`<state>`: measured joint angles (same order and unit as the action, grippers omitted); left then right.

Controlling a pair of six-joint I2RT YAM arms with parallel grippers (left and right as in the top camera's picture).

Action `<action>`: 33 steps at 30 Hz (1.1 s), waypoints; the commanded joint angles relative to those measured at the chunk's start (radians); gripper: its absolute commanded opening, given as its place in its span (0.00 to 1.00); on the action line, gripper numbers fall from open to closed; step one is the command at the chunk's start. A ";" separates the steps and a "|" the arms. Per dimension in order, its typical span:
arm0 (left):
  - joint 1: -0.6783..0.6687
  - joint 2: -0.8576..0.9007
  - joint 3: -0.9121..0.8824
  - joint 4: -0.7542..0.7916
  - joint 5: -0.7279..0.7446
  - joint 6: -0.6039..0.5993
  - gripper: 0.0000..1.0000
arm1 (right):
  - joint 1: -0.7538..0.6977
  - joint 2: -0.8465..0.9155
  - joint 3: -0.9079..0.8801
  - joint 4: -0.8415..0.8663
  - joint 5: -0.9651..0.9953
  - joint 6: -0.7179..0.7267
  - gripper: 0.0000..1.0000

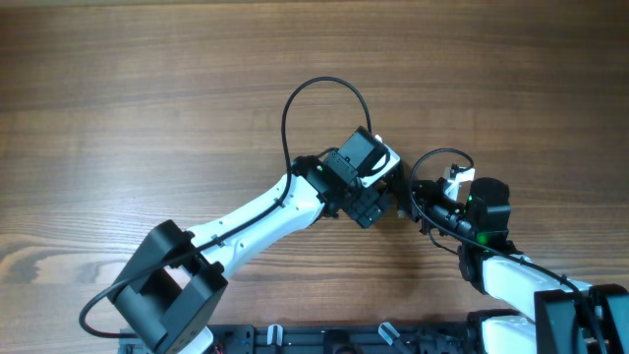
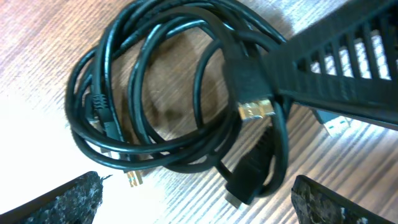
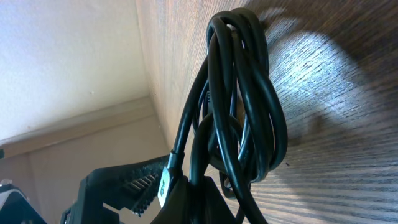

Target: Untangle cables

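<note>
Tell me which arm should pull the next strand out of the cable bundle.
Left. The left gripper hangs open over the coiled cables; the right gripper is shut on them, likely best kept as the anchor.

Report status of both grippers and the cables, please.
Left gripper open over cables. Right gripper shut on them. Cables tangled in one coil. No obstruction seen.

We are looking at a brown wooden table [image 1: 147,79] with long lines running across it. A bright patch of light [image 3: 323,56] is shining on the wood, and a pale wall [image 3: 62,56] is showing past its edge.
</note>
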<state>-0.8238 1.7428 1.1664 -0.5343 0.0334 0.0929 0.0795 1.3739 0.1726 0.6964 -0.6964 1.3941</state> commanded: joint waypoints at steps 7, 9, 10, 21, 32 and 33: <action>-0.002 0.008 0.009 0.023 -0.202 -0.048 1.00 | 0.002 0.003 0.013 0.005 -0.053 -0.011 0.05; -0.002 0.008 0.009 0.026 -0.219 -0.049 1.00 | 0.002 0.003 0.013 0.005 -0.059 -0.028 0.04; 0.002 0.008 0.009 0.026 -0.219 -0.049 1.00 | 0.002 0.003 0.012 -0.003 -0.061 -0.032 0.04; 0.074 0.008 0.009 0.026 -0.210 -0.056 1.00 | 0.002 0.003 0.012 -0.062 -0.090 -0.086 0.05; 0.074 0.008 0.009 0.024 -0.161 -0.162 1.00 | 0.002 0.003 0.012 0.043 -0.130 -0.085 0.07; 0.074 0.008 0.009 0.024 -0.161 -0.179 1.00 | 0.002 0.003 0.012 0.055 -0.119 -0.085 0.11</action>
<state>-0.7506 1.7432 1.1664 -0.5148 -0.1482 -0.0032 0.0795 1.3746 0.1730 0.7204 -0.8043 1.3300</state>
